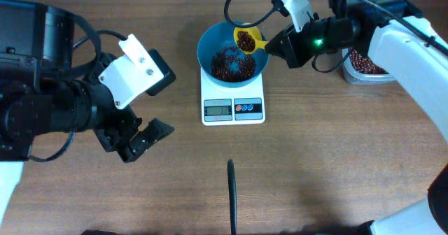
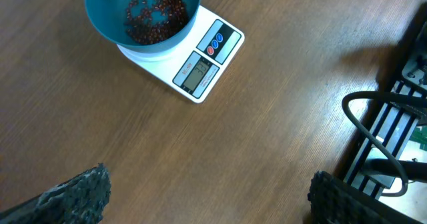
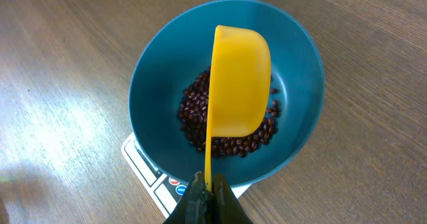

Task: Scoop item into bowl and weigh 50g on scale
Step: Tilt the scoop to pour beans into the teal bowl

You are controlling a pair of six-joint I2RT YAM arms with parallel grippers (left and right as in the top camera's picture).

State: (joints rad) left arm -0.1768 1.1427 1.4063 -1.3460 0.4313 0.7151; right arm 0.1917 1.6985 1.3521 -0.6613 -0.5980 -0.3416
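Note:
The teal-blue bowl (image 1: pixel 212 44) sits on the white scale (image 1: pixel 232 95) and holds a heap of dark red-brown beans (image 1: pixel 231 64). My right gripper (image 1: pixel 274 45) is shut on the handle of a yellow scoop (image 1: pixel 246 39), held tilted on its side over the bowl's far rim, with beans in it. In the right wrist view the scoop (image 3: pixel 237 84) hangs above the beans (image 3: pixel 200 111) in the bowl (image 3: pixel 155 77), my right gripper (image 3: pixel 209 189) clamping its handle. My left gripper (image 1: pixel 143 138) is open and empty over the table, left of the scale. The left wrist view shows the bowl (image 2: pixel 107 21) and scale (image 2: pixel 203 67).
A clear tub (image 1: pixel 364 66) with more beans stands at the right, partly behind my right arm. A black cable (image 1: pixel 232 193) lies on the table in front of the scale. A black stand with cables (image 2: pixel 387 131) shows at the right of the left wrist view.

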